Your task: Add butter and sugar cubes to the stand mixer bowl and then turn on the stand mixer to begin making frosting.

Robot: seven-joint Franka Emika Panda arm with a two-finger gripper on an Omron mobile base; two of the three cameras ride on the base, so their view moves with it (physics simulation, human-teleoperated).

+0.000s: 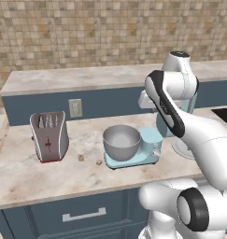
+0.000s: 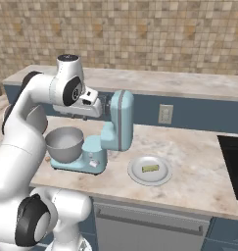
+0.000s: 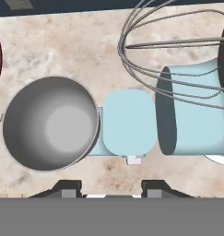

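The grey metal stand mixer bowl [image 1: 122,141] [image 2: 65,143] [image 3: 49,124] sits on the light blue stand mixer's base [image 3: 129,122], and its inside is bare metal. The stand mixer [image 2: 118,122] has its head [image 3: 196,110] tilted up with the wire whisk [image 3: 168,50] raised. Two tan sugar cubes [image 1: 81,158] [image 1: 99,162] lie on the counter left of the bowl. The pale yellow butter [image 2: 150,168] rests on a white plate [image 2: 162,179] right of the mixer. My gripper [image 3: 111,191] [image 2: 85,116] hovers above the bowl and base, open, nothing between its fingers.
A grey, red-marked boxy appliance [image 1: 48,135] stands at the counter's left. A wall outlet [image 1: 75,107] [image 2: 165,113] sits on the blue back panel under a raised ledge [image 1: 77,77]. A dark cooktop [image 2: 234,157] lies at the far right.
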